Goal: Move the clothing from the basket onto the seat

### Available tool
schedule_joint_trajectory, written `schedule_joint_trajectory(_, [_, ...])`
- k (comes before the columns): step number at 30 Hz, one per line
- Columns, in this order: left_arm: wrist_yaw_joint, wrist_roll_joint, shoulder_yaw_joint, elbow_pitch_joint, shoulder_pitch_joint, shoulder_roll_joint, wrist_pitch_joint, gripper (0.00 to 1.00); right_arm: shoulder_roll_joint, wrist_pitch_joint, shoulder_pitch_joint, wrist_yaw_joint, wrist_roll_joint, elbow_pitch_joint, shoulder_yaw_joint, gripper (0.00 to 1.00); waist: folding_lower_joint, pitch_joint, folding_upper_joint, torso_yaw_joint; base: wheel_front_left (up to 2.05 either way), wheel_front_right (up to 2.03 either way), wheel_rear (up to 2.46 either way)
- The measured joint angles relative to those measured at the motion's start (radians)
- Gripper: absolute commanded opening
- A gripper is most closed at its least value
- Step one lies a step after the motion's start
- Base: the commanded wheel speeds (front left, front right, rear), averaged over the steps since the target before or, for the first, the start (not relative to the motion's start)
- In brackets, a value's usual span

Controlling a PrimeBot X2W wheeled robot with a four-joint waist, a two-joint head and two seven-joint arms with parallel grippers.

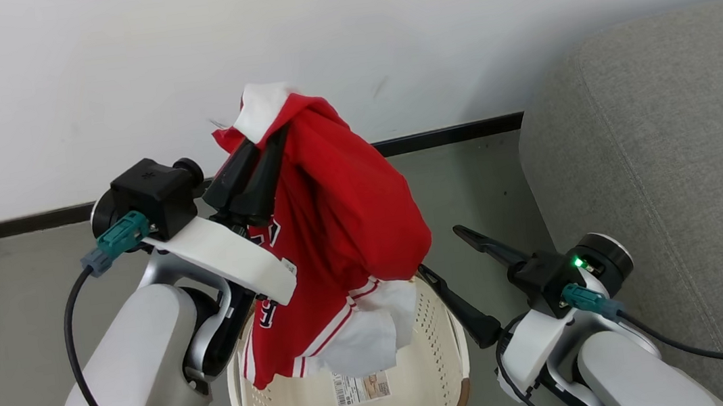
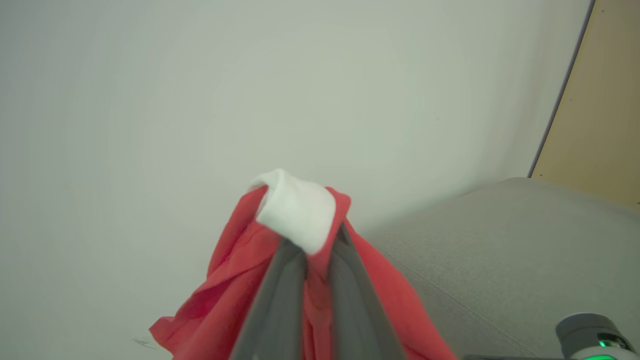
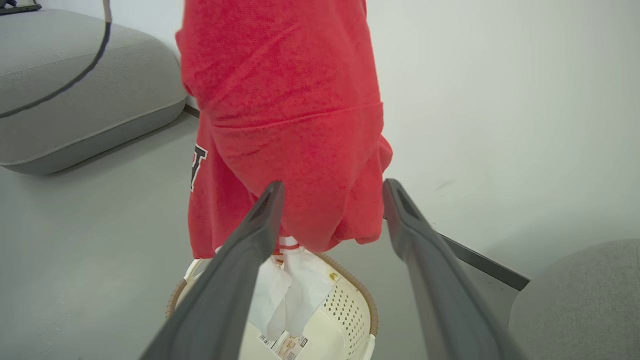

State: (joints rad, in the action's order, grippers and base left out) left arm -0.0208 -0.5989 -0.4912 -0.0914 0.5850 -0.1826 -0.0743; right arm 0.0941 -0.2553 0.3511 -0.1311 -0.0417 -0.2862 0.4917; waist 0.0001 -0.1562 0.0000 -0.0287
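My left gripper [image 1: 269, 142] is shut on the clothing [image 1: 347, 198], a red garment with white trim and black letters. It holds the garment by its top, high above the basket [image 1: 420, 360]. The lower hem and white lining dangle into the cream basket on the floor. In the left wrist view the left gripper [image 2: 318, 242] pinches red cloth under a white fold of the clothing [image 2: 295, 207]. My right gripper [image 1: 440, 248] is open beside the hanging cloth. In its own view the right gripper [image 3: 334, 186] spreads in front of the clothing [image 3: 285, 100], above the basket [image 3: 345, 310]. The grey seat [image 1: 670, 161] is to the right.
A white wall with a black baseboard [image 1: 449, 133] runs behind the basket on a grey floor [image 1: 5, 305]. A paper label [image 1: 362, 388] lies inside the basket. The seat [image 3: 75, 90] also shows in the right wrist view. A tan panel [image 2: 600, 110] stands past the seat [image 2: 500, 250].
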Motion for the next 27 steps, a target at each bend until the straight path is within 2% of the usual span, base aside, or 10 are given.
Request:
schedule_joint_trajectory(6, [0.000, -0.001, -0.017, 0.019, 0.021, 0.019, 0.054, 0.00, -0.001, 0.000, 0.001, 0.000, 0.000, -0.032, 0.041, 1.00, -0.0001, 0.041, 0.0000, 0.011, 0.00, 0.00, 0.00])
schedule_joint_trajectory(19, [0.010, -0.013, -0.037, 0.057, 0.024, 0.030, 0.114, 0.00, 0.005, 0.000, 0.001, 0.000, -0.022, -0.055, 0.045, 1.00, 0.0000, 0.085, 0.0000, 0.028, 0.00, 0.00, 0.00])
schedule_joint_trajectory(27, [0.018, -0.021, -0.045, 0.072, 0.024, 0.043, 0.137, 0.00, 0.008, 0.000, 0.001, 0.000, -0.021, -0.075, 0.152, 1.00, -0.0001, 0.103, 0.0000, 0.037, 0.00, 0.00, 0.00])
